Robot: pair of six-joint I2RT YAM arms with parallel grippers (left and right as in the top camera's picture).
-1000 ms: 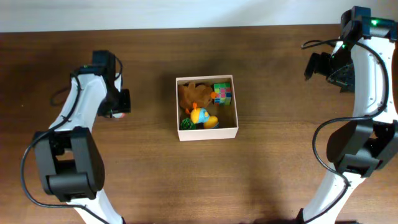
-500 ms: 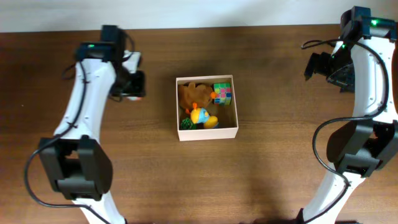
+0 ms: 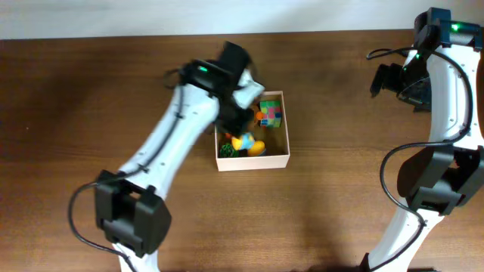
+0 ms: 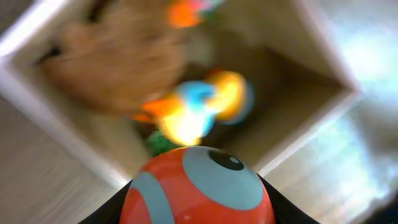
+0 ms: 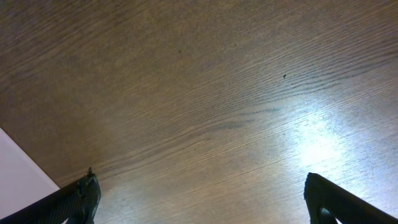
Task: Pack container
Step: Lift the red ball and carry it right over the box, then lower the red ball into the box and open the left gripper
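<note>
Two tools over brown wood table (image 3: 340, 189): left tool (image 3: 243, 92) tight around orange ball (image 4: 196, 186), right tool (image 5: 199, 190) open.

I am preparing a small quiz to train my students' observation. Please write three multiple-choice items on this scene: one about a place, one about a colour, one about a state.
1. Where is the left gripper?
A) above the container
B) at the table's left edge
C) next to the right arm

2. What colour is the ball that it holds?
A) green and white
B) orange-red with grey-blue patches
C) all black

3. What is the state of the right gripper?
A) fingers shut on a toy
B) fingers shut on the container's wall
C) fingers open, holding nothing

Answers:
1 A: the overhead view shows it over the container's left half.
2 B: the left wrist view shows the ball close up.
3 C: the right wrist view shows both fingers wide apart with nothing gripped.
</note>
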